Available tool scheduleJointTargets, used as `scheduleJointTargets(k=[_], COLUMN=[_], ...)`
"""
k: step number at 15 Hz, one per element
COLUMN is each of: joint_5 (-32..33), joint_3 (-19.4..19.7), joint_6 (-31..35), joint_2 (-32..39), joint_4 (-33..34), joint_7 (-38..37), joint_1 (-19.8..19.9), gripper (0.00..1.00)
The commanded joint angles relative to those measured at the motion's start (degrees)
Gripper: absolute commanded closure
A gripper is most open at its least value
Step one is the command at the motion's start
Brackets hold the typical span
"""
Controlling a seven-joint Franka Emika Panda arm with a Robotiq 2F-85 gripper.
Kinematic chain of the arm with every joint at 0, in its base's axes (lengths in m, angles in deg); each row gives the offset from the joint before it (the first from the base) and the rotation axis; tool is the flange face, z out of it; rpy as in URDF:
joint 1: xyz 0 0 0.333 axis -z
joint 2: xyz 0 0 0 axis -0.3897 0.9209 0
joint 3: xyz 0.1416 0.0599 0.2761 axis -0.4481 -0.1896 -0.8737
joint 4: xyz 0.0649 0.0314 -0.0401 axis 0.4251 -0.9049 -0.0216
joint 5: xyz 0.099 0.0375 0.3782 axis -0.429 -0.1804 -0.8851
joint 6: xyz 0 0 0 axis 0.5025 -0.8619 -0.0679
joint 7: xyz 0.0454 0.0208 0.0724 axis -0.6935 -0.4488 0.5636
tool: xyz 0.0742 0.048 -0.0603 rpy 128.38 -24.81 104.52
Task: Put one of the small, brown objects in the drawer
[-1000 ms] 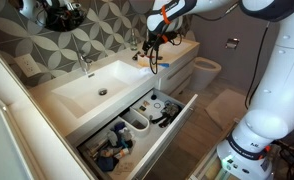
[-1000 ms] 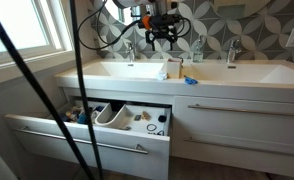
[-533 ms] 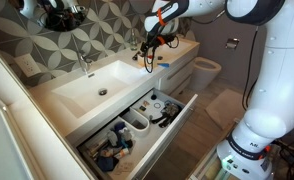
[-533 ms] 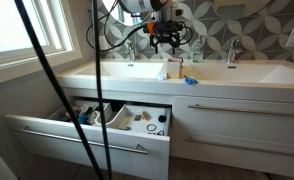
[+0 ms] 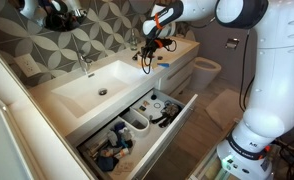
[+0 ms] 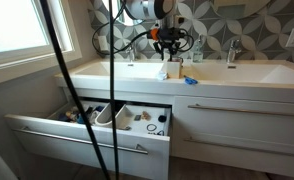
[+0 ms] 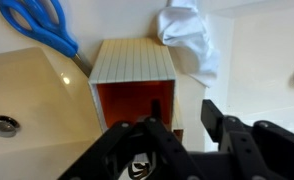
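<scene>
On the counter between the two basins stands a small white box with a ribbed top and an orange-brown inside; it also shows in an exterior view. I cannot pick out the small brown objects as separate pieces. My gripper hangs just above the box, also seen in both exterior views. Its jaws are partly closed with a gap, one finger before the box's inside, the other beyond its right wall. The drawer under the left basin is pulled out.
Blue scissors and a crumpled white cloth lie beside the box. Faucets stand behind the basins. The drawer holds white trays and several small items. A black cable hangs in front.
The arm has come down and across to the box on the counter, and the jaws have narrowed from wide open.
</scene>
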Motion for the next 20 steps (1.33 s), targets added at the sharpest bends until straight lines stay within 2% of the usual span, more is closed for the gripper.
scheduleJointTargets(k=[1, 3, 4, 13, 16, 20], joint_5=[-1.4, -1.0, -0.6, 5.2, 4.8, 4.4], joint_3=[-1.1, -1.0, -0.8, 2.3, 1.4, -0.4], joint_6=[-0.4, -0.5, -0.4, -4.5, -8.8, -12.3], joint_2=[2.8, 3.3, 3.4, -2.4, -6.6, -14.2], joint_4=[3.2, 3.7, 3.7, 1.3, -0.8, -7.3], joint_7=[0.9, 0.6, 0.4, -4.2, -3.3, -1.3], joint_1=[1.3, 1.3, 1.1, -0.9, -0.7, -2.4], gripper=[0.84, 0.97, 0.99, 0.99, 0.99, 0.99])
